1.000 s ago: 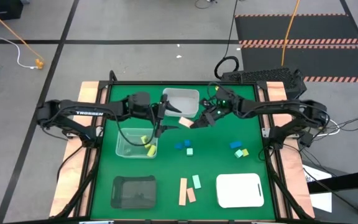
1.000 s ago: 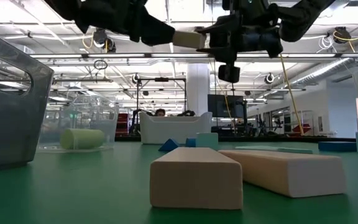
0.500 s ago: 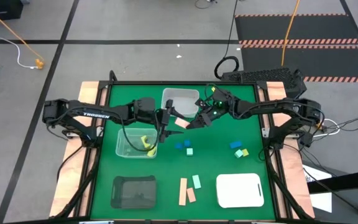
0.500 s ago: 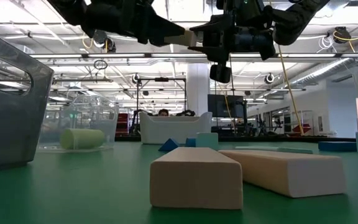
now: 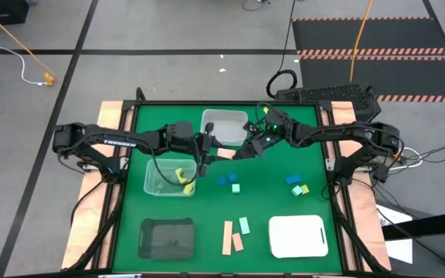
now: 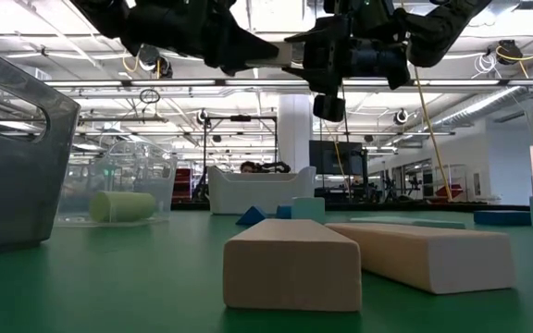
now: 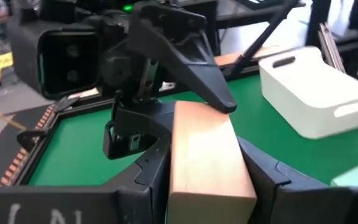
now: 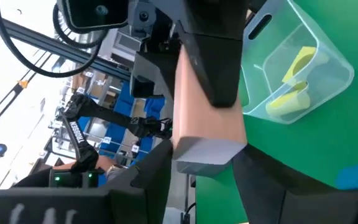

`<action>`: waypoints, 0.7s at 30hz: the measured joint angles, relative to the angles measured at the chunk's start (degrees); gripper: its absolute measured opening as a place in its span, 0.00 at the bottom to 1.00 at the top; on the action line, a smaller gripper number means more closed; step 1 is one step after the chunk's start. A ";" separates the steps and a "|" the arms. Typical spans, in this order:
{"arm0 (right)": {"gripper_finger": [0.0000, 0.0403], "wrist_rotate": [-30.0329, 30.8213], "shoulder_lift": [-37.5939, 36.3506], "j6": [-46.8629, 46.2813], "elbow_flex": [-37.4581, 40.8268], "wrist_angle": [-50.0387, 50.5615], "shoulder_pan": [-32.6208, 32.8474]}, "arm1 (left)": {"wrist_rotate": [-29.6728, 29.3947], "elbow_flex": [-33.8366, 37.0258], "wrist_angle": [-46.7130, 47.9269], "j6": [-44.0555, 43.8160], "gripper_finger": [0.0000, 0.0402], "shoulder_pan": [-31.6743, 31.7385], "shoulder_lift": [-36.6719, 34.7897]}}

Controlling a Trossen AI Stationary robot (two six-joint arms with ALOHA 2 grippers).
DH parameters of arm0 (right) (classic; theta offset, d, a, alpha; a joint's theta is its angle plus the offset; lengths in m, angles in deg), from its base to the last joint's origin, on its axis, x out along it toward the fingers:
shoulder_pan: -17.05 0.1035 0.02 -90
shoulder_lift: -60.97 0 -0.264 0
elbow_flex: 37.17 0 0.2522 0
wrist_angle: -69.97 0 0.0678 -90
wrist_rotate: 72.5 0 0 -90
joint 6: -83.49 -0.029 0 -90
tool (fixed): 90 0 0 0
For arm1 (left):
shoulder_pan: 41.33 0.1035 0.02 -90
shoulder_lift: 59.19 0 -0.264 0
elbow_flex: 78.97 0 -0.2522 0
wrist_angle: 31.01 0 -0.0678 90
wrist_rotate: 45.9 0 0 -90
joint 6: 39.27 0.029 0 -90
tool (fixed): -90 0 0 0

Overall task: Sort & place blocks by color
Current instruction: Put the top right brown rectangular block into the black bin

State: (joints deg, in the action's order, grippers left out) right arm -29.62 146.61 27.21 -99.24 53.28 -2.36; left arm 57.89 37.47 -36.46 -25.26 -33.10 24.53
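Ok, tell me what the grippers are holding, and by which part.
One tan-pink block, in mid-air between both arms. The left gripper clamps one end between its fingers; the right gripper has the other end between its fingers.

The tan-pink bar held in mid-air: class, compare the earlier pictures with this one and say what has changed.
The left gripper moved in toward the right gripper and closed on the tan-pink bar; the left gripper now pinches it above the table, while the right gripper is opening. The blocks on the green mat and the trays stayed put.
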 joint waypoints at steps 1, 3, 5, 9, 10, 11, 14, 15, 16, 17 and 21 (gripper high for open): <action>0.40 -1.31 -0.39 0.03 0.00 0.22 -0.80 | -0.79 -0.02 0.00 -1.19 0.34 0.00 0.00; 0.44 -3.42 -1.28 -0.03 0.02 0.87 -2.42 | -2.72 -0.02 -0.04 -3.40 0.34 0.00 0.00; 0.49 -4.78 -2.49 0.31 0.04 1.75 -4.02 | -4.65 -0.04 -0.05 -5.62 0.34 0.04 -0.22; 0.55 -5.61 -5.15 3.28 0.04 4.53 -6.70 | -7.45 -0.02 2.24 -13.38 0.34 0.00 -0.36; 0.55 -5.61 -5.72 4.19 0.04 5.75 -7.27 | -7.51 -0.02 4.45 -16.53 0.34 -0.14 -1.00; 0.56 -5.61 -6.42 5.30 0.04 7.32 -7.73 | -7.45 -0.02 8.05 -19.83 0.34 -0.35 -1.89; 0.56 -5.64 -9.16 11.00 0.04 12.10 -8.92 | -4.14 -0.02 19.42 -25.74 0.34 -1.52 -3.78; 0.55 -5.63 -9.92 13.41 0.04 13.87 -9.20 | -2.86 0.12 23.92 -27.30 0.34 -2.14 -4.83; 0.55 -5.56 -10.54 15.68 0.04 15.51 -9.49 | -1.71 0.22 26.95 -29.46 0.34 -2.90 -5.82; 0.55 -5.45 -11.24 17.70 0.03 17.64 -9.82 | -0.59 0.14 28.04 -32.26 0.34 -3.85 -6.68; 0.53 -5.32 -13.83 24.65 0.00 24.09 -10.26 | 4.37 0.08 31.04 -46.56 0.34 -10.08 -10.59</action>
State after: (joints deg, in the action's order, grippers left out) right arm -34.94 132.78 51.86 -99.24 77.37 -12.62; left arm 62.26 37.55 -5.42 -71.82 -43.18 13.94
